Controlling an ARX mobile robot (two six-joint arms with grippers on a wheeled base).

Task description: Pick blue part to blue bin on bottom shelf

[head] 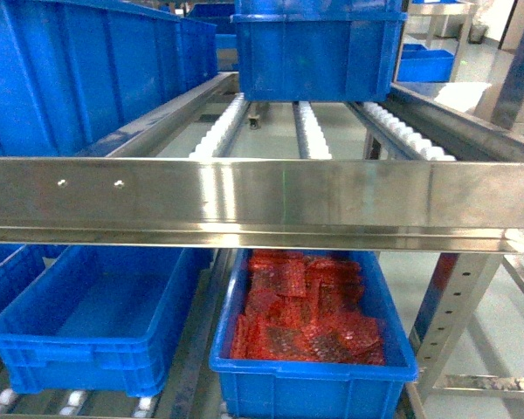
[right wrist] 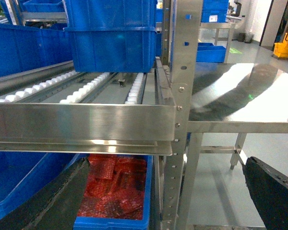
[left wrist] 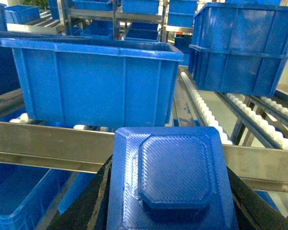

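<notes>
While flanking the blue part (left wrist: 173,179), left pincer (left wrist: 170,211) clamped on it; right pincer (right wrist: 168,201) spread wide, holding nothing.

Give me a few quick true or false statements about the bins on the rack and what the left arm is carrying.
1. The left gripper holds a blue part. True.
2. The bottom-shelf bin with red parts sits left of the empty blue bin. False: it sits to the right.
3. The right gripper holds a red part. False: nothing shows between its fingers.
4. The empty blue bin holds the blue part. False: the part is in the left gripper.
5. White rollers run along the upper tier. True.
</notes>
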